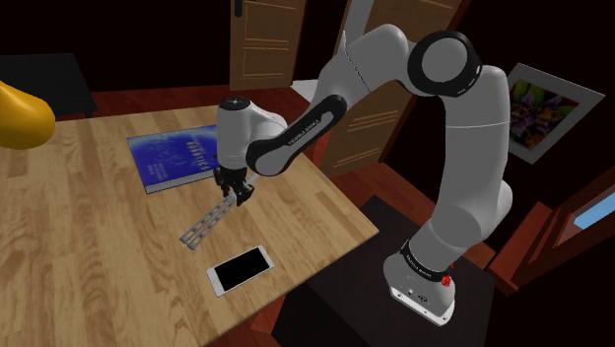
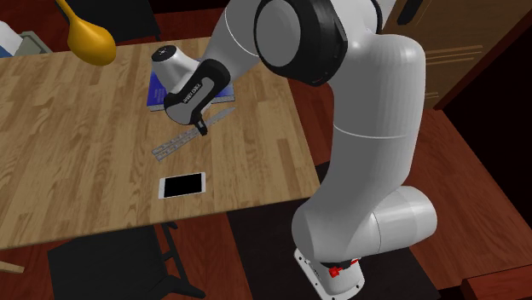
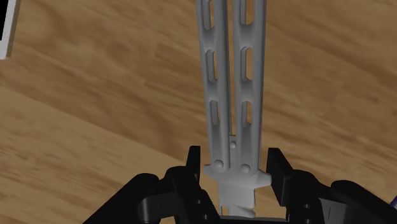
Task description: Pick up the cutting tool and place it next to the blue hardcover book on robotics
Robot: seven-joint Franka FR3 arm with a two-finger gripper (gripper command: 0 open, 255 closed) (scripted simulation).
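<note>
Grey and slotted, the folding knife (image 1: 205, 224) lies near the edge of the wooden counter (image 1: 79, 246), roughly midway between the blue book (image 1: 170, 158) and a white-framed phone (image 1: 239, 269) with a black screen. Its two handle bars point toward the phone's side of the counter. In the second exterior view its blade (image 2: 223, 113) juts out past the gripper (image 2: 203, 130) toward the book (image 2: 155, 92).

The black gripper (image 1: 235, 197) comes down on the knife from above and is closed on it. In the wrist view the gripper (image 3: 234, 168) has narrowed to the width of the knife (image 3: 232, 95), and its fingers (image 3: 195, 167) press against both sides of the crosspiece where the two handles meet. Whether the knife is raised off the wood or rests on it cannot be told.

The book lies flat, well apart from the phone and close to the gripper's wrist. The knife does not touch it in the shoulder view.

A glossy yellow object (image 1: 20, 116) sits at the shoulder view's left edge of the counter. The same object (image 2: 89, 38) shows beyond the book in the second exterior view. The phone (image 2: 182, 185) lies just beside the knife's handle end (image 2: 164, 151), apart from it. Brown panelled doors (image 1: 266, 39) stand behind the counter, and a framed picture (image 1: 542, 108) leans behind the arm.
</note>
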